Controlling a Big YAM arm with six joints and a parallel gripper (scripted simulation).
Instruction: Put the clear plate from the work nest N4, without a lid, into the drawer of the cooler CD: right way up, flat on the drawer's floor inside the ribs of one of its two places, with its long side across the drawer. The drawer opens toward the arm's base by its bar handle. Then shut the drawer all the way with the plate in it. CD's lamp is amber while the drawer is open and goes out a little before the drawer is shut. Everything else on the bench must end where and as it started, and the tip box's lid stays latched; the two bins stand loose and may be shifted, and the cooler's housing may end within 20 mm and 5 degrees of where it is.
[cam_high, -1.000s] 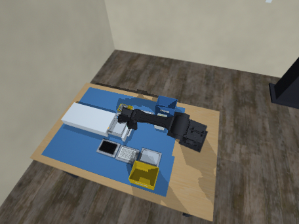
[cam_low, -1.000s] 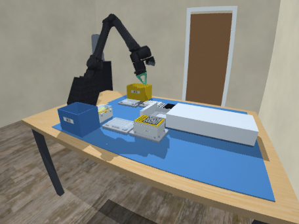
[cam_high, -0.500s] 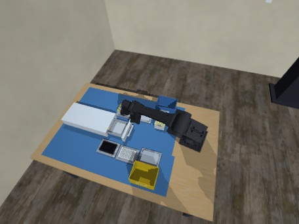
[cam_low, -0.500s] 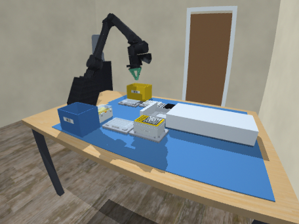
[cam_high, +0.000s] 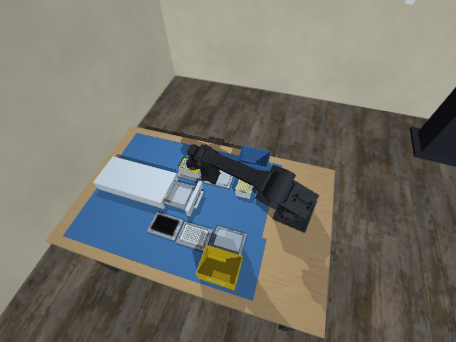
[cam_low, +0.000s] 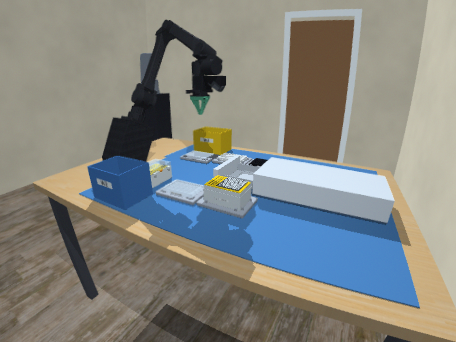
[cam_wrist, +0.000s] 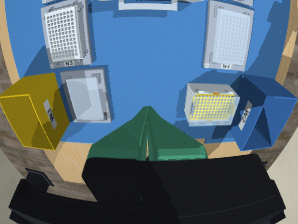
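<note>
My gripper (cam_low: 201, 107) hangs high above the bench with its green fingers shut on nothing; in the wrist view its tips (cam_wrist: 147, 121) point down at the blue mat. The white cooler (cam_high: 135, 182) has its drawer (cam_high: 182, 195) pulled out, and the bar handle faces the arm's base. The drawer looks empty. A pale, see-through plate (cam_high: 230, 238) sits in a nest beside the yellow bin, and also shows in the wrist view (cam_wrist: 87, 94). I can read some of the nest labels.
A black plate (cam_high: 164, 226) and a white perforated plate (cam_high: 194, 235) lie in the same row. A yellow bin (cam_high: 219, 267) and a blue bin (cam_high: 254, 155) stand near the mat's edges. A tip box (cam_wrist: 210, 104), a white plate (cam_wrist: 226, 34) and a yellow-labelled box (cam_low: 227, 192) lie on the other side.
</note>
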